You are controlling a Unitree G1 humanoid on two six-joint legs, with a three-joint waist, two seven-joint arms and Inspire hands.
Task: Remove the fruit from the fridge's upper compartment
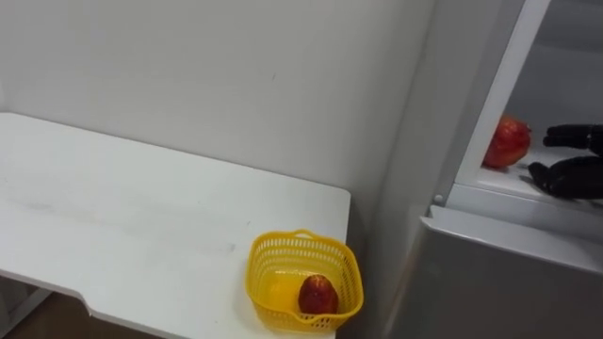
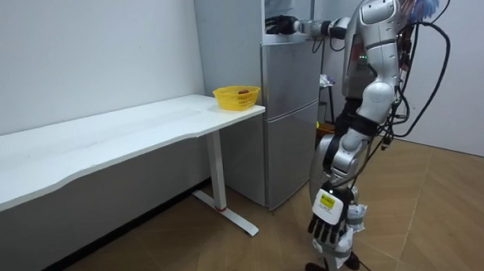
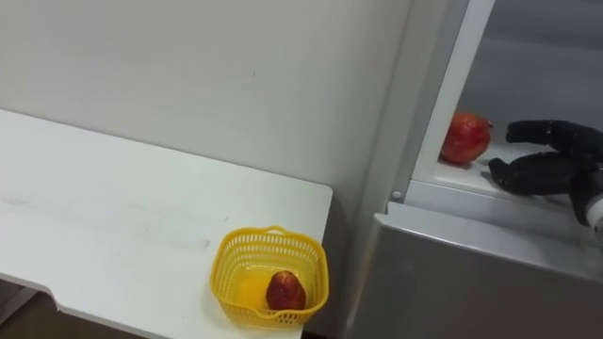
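Observation:
A red round fruit (image 1: 508,142) lies on the shelf of the open upper fridge compartment (image 1: 528,188), close to its left edge. My right hand (image 1: 573,175) reaches in from the right and is open, with fingers and thumb spread a little to the right of the fruit and apart from it. The same fruit (image 3: 466,138) and hand (image 3: 542,172) appear in the right eye view. In the room view I stand upright in front of the fridge (image 2: 290,108) with my right arm stretched into it. My left hand (image 2: 330,226) hangs open by my leg.
A yellow basket (image 1: 283,247) holding another red fruit (image 1: 317,295) sits at the near right corner of the white table (image 1: 141,217), just left of the fridge. The shut lower fridge door (image 1: 490,282) is below the shelf. The upper door's frame (image 1: 495,94) rises left of the fruit.

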